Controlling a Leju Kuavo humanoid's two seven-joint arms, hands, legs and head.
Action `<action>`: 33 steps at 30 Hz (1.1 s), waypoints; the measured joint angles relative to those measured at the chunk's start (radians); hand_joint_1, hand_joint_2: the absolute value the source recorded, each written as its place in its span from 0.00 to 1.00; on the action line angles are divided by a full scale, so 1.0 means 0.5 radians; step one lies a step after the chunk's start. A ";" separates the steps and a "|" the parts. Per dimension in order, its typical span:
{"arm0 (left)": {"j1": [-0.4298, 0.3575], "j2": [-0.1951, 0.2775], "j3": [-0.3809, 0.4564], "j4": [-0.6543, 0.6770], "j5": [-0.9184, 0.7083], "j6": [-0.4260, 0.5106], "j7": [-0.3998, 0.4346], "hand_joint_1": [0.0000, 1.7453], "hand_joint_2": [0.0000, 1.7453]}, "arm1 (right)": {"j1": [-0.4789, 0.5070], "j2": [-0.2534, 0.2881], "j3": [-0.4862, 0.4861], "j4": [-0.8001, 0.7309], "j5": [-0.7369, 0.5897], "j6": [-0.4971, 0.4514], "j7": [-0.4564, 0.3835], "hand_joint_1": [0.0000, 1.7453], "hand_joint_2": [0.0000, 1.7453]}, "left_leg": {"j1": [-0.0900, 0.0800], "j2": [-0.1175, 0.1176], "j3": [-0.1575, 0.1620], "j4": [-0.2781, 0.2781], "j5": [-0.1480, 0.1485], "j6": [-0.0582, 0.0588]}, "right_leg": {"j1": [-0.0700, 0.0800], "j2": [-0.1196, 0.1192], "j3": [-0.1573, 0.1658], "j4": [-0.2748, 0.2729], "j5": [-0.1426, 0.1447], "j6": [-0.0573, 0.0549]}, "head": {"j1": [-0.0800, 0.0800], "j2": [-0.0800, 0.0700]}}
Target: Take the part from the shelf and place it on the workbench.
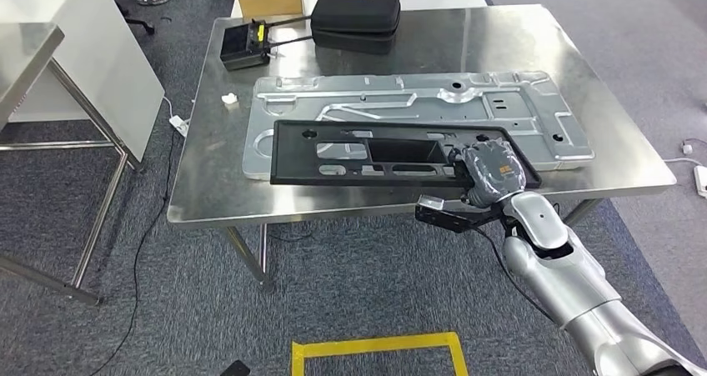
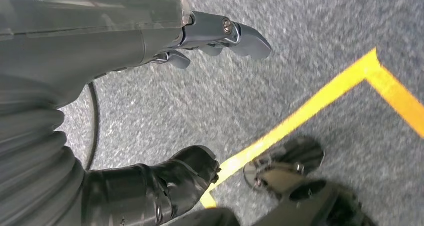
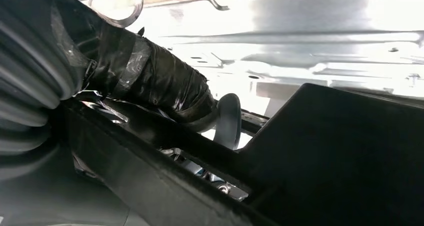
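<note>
Setting the black part down — I'd guess the release comes next.

Lower right of the head view, my right hand (image 1: 492,174) grasps the right end of the black part (image 1: 392,152), thumb hooked over its edge. The part overlaps the silver panel (image 1: 534,101) on the workbench (image 1: 200,193) mid-frame; I'd lower it flat before letting go. My left hand (image 2: 220,35) hangs released over the carpet.

Bare workbench (image 1: 208,176) lies left of the black part (image 1: 333,172); cases (image 1: 354,17) crowd the far edge.
</note>
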 joint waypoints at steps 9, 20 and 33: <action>-0.001 -0.010 -0.002 0.000 -0.020 -0.003 -0.009 0.00 1.00 | -0.013 0.035 0.032 0.064 0.012 -0.002 -0.001 1.00 1.00 | 0.024 0.005 -0.269 0.548 -0.248 -0.100 | -0.001 -0.011 0.206 -0.413 0.139 -0.084 | -0.004 0.000; -0.006 -0.007 -0.020 0.000 -0.022 0.011 -0.010 0.00 1.00 | -0.012 0.049 0.061 0.102 0.007 -0.005 -0.004 1.00 1.00 | 0.035 0.005 0.021 -0.007 -0.008 -0.035 | -0.016 0.000 0.220 -0.296 0.041 0.020 | -0.001 0.000; -0.034 -0.024 -0.048 0.000 -0.054 0.004 0.033 0.00 1.00 | -0.084 0.122 0.078 0.307 0.039 -0.043 0.035 1.00 1.00 | 0.006 0.000 0.089 0.011 -0.080 -0.053 | 0.020 0.003 0.119 -0.376 0.194 -0.053 | 0.004 0.000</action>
